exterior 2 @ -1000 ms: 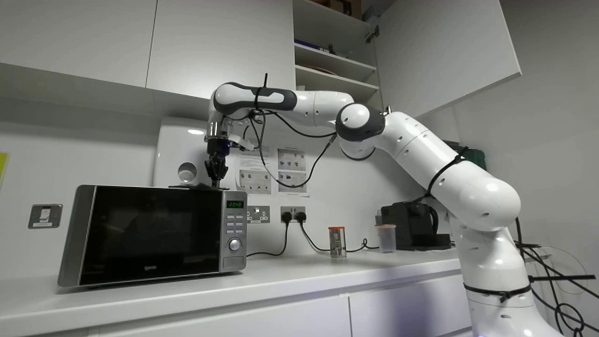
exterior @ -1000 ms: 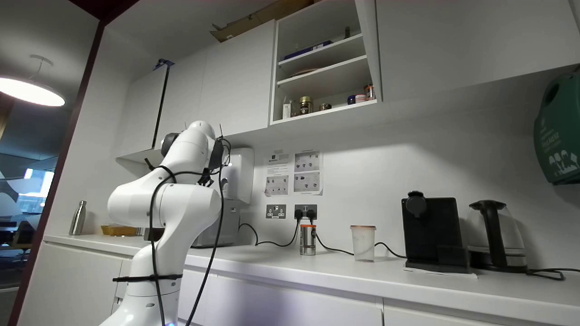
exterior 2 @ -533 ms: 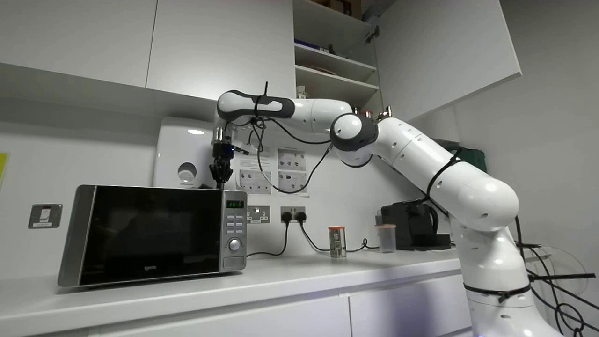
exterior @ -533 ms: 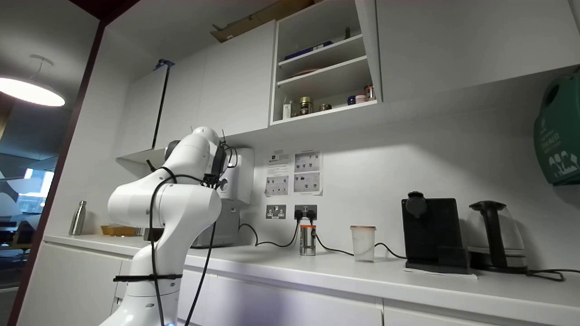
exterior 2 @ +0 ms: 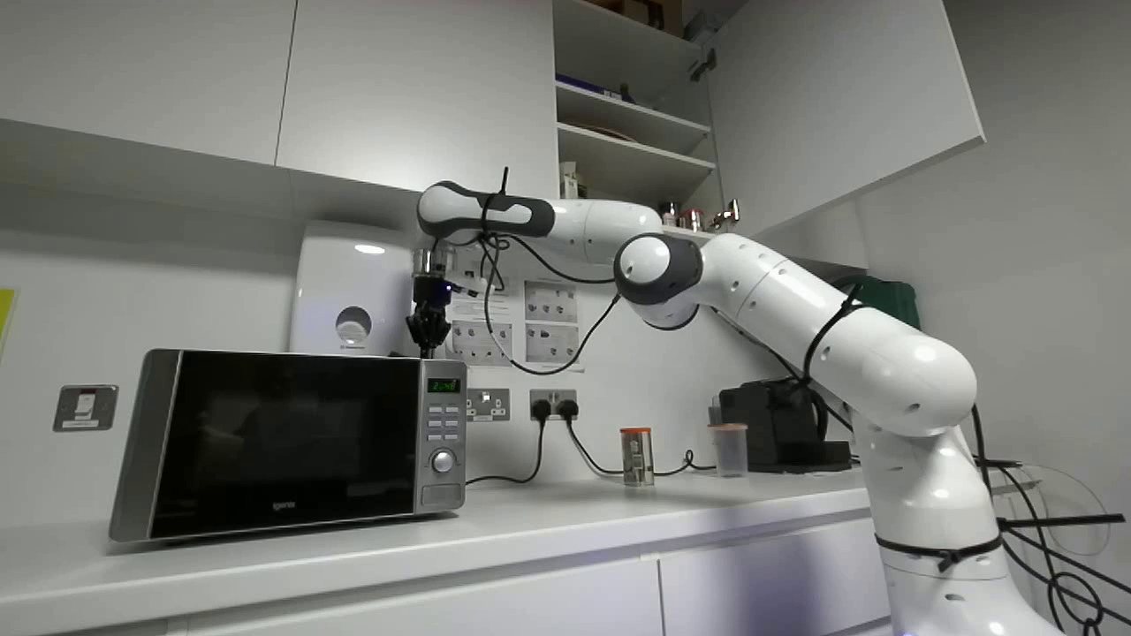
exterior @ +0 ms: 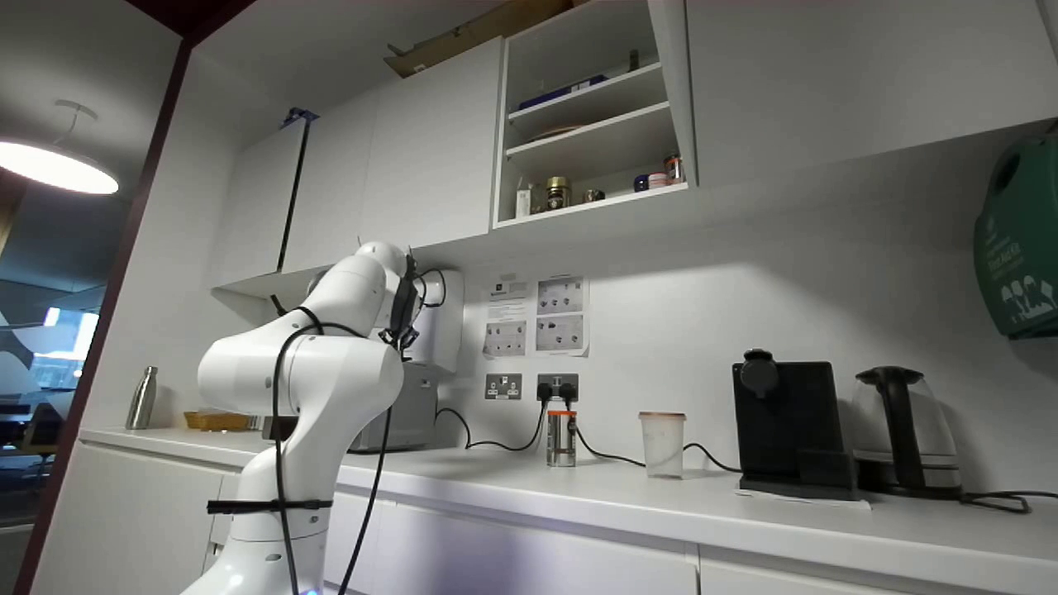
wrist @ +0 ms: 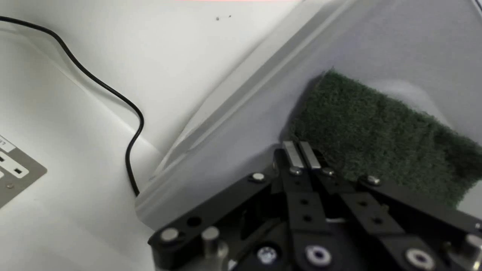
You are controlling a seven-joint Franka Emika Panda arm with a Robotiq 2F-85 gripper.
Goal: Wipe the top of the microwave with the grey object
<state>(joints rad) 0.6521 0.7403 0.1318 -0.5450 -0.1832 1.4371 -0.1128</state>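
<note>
"Microwave (exterior 2: pixel 292 442): you have it on the desk (exterior 2: pixel 548 508), toward the left in an exterior view."

"And your fingers (wrist: pixel 293 155)?"

"Over its right end, drawn narrow and pinching the edge of the fuzzy green pad (wrist: pixel 376 128), which lies on the microwave's top in the wrist view."

"And rightward of that?"

"You get wall sockets (exterior 2: pixel 488 405), then, on the desk, an orange-lidded tin (exterior 2: pixel 637 458), a see-through tub (exterior 2: pixel 730 452), a black coffee machine (exterior 2: pixel 762 427); farthest right, your white arm (exterior 2: pixel 901 371)."
</note>
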